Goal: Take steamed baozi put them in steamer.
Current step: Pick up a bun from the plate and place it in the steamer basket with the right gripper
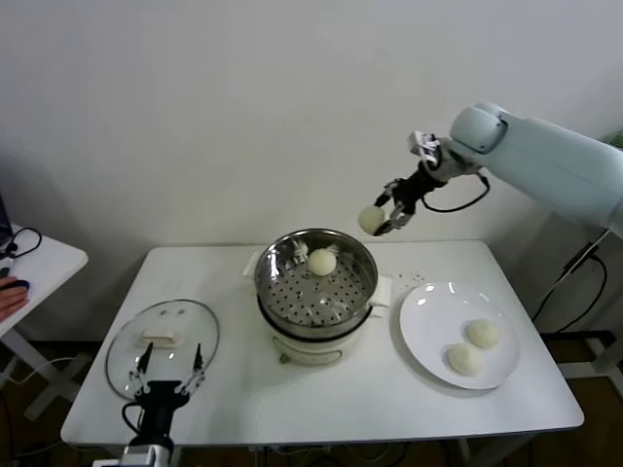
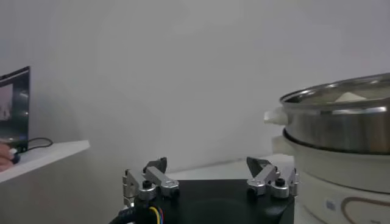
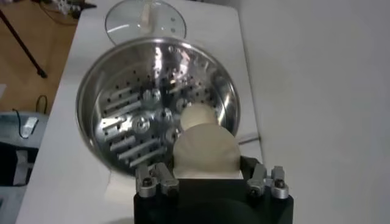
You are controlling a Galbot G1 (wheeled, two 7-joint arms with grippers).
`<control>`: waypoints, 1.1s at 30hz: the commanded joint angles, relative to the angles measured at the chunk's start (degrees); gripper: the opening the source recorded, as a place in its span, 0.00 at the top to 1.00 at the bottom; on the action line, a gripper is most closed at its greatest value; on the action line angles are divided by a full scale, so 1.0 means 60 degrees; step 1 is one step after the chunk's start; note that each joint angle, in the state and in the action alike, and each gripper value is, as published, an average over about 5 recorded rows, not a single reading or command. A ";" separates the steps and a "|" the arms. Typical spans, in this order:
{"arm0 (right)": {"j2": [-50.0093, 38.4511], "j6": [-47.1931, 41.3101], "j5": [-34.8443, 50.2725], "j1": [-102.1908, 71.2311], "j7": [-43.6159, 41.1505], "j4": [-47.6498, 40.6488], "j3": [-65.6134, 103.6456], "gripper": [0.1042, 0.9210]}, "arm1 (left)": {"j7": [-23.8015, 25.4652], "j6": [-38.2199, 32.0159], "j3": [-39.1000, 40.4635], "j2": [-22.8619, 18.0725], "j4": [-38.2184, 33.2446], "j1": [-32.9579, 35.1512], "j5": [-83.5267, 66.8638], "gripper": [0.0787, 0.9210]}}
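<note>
My right gripper (image 1: pixel 382 221) is shut on a cream-white baozi (image 1: pixel 370 219) and holds it in the air above the far right rim of the steamer (image 1: pixel 362 288). In the right wrist view that baozi (image 3: pixel 204 152) sits between the jaws over the steamer's shiny wall (image 3: pixel 97 88). One baozi (image 1: pixel 322 261) lies inside the steamer on the perforated bottom, also seen in the right wrist view (image 3: pixel 199 115). Two more baozi (image 1: pixel 483 333) (image 1: pixel 464 359) lie on the white plate (image 1: pixel 428 321). My left gripper (image 1: pixel 171 374) is open and empty at the table's front left.
A glass lid (image 1: pixel 127 341) lies flat on the table at the left, under my left gripper. A side table (image 1: pixel 44 263) stands farther left. The steamer's white pot base (image 2: pixel 329 176) shows close by in the left wrist view.
</note>
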 commanded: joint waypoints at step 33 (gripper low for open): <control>0.3300 0.0062 -0.0975 -0.2647 0.0300 -0.2131 0.0227 0.28 | -0.0056 0.0127 0.0313 0.0043 0.0003 0.0038 0.0233 0.12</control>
